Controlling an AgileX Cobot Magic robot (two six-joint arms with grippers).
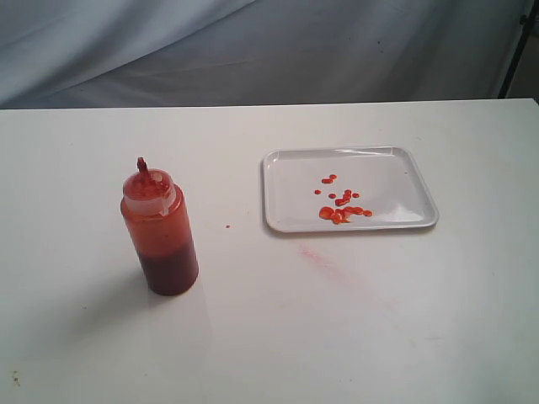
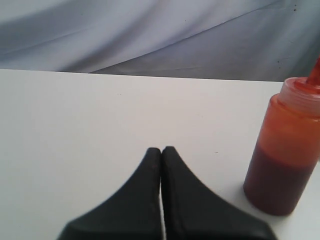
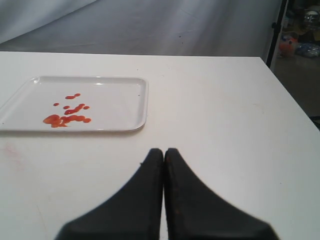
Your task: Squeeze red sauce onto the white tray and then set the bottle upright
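Standing upright: bottle (image 1: pixel 160 236) | red sauce (image 1: pixel 340 210) dotted on white tray (image 1: pixel 290 181) | left gripper (image 2: pixel 161 150), right gripper (image 3: pixel 164 151) — pressed together, empty

We count one bottle (image 1: pixel 160 231), one white tray (image 1: pixel 286 181), one table (image 1: pixel 337 328), one pink smear (image 1: pixel 316 255), one stray red speck (image 1: pixel 227 225) and two grippers, the left gripper (image 2: pixel 161 150) and the right gripper (image 3: pixel 164 151); of red sauce (image 1: pixel 341 206) we make out roughly ten drops, some merged
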